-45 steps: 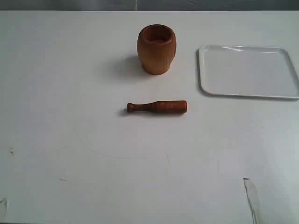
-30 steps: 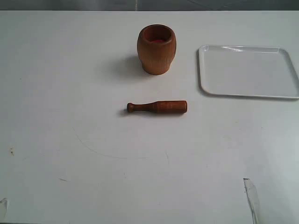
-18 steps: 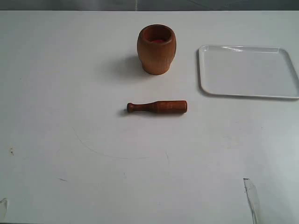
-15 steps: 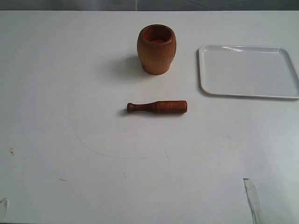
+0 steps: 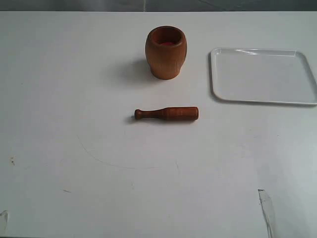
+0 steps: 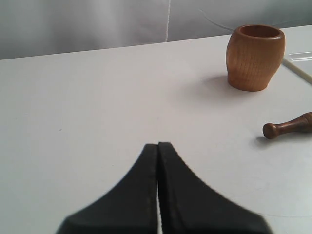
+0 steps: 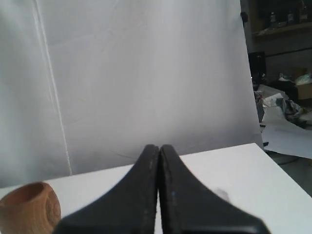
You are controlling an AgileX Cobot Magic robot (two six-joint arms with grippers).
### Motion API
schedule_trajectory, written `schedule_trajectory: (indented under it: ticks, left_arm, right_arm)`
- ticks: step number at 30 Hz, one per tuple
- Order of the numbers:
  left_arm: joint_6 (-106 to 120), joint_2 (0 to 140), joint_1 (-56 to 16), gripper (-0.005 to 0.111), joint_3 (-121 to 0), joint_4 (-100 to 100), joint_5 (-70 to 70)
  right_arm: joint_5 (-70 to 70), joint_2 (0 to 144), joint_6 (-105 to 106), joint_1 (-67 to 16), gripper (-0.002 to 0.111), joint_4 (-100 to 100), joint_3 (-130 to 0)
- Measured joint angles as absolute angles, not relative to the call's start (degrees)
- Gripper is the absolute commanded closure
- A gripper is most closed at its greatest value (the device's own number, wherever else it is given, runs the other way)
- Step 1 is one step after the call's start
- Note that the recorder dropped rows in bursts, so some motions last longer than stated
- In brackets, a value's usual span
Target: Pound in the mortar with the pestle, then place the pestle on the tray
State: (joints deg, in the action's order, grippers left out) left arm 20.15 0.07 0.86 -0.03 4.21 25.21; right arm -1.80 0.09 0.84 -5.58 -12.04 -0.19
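I judge that the task has not begun, and that the step in hand is picking up the pestle. On the broad white desk (image 5: 74, 74), the flat, glossy white rectangular tray (image 5: 262, 77) with rounded corners lies to the right of the barrel-shaped reddish-brown wooden mortar (image 5: 166, 54), apart from it and with nothing on it. The mortar stands upright, thick-rimmed, finely grained and reddish inside. The short reddish-brown wooden pestle (image 5: 168, 113) lies flat on the desk in front of the mortar, on the camera side. It does not touch the mortar; its thick end points toward the tray side and its small knob points the other way. My left tool (image 6: 158, 145) and right tool (image 7: 159, 146) are both clenched on nothing and are well back from the mortar. Next, I reckon, one tool must release its jaws, come down across the pestle's thick shaft and clamp it squarely so it cannot roll.
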Motion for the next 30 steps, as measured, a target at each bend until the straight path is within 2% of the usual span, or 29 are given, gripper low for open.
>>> schedule_trajectory:
  ticks: [8, 14, 20, 26, 30]
  left_arm:
    - [20.1, 0.1, 0.9, 0.107, 0.0, 4.2, 25.2]
    - [20.1, 0.1, 0.9, 0.107, 0.0, 4.2, 25.2]
    - [20.1, 0.1, 0.9, 0.107, 0.0, 4.2, 25.2]
    - [20.1, 0.1, 0.9, 0.107, 0.0, 4.2, 25.2]
    - [20.1, 0.1, 0.9, 0.107, 0.0, 4.2, 25.2]
  right_arm:
    - [-10.9, 0.1, 0.0, -5.6, 0.108, -20.8, -1.2]
    - [-12.1, 0.0, 0.0, -5.6, 0.108, -13.6, -12.0]
    - [-3.0, 4.7, 0.0, -5.6, 0.108, -3.0, -24.5]
    - [6.2, 17.6, 4.1, -6.2, 0.108, 0.0, -33.1]
    - [11.6, 27.8, 10.4, -10.0, 0.108, -1.1, -37.7]
